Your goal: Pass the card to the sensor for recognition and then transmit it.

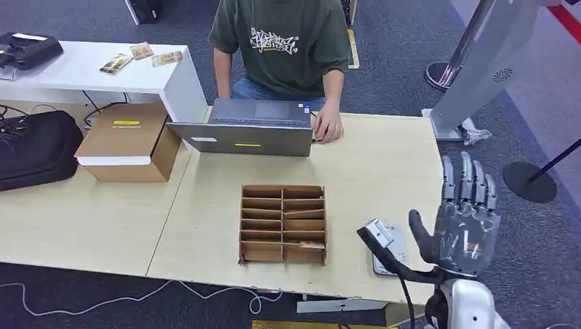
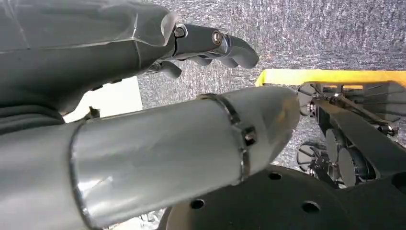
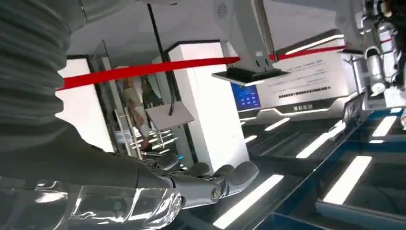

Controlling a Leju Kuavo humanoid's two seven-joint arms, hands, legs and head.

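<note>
The right hand (image 1: 466, 223) is standing raised at the head view's four o'clock, fingers (image 1: 468, 179) pointing toward twelve, spread, holding nothing. The left hand (image 2: 143, 96) is hanging with fingers extended, gripping nothing.

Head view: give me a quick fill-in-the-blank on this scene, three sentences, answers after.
1. The right hand is raised with its fingers ____ and holds nothing.
2. The wooden rack lies on the table in front of the ____.
3. A person's hand rests on the table beside the ____.

Missing words: spread; laptop; laptop
</note>
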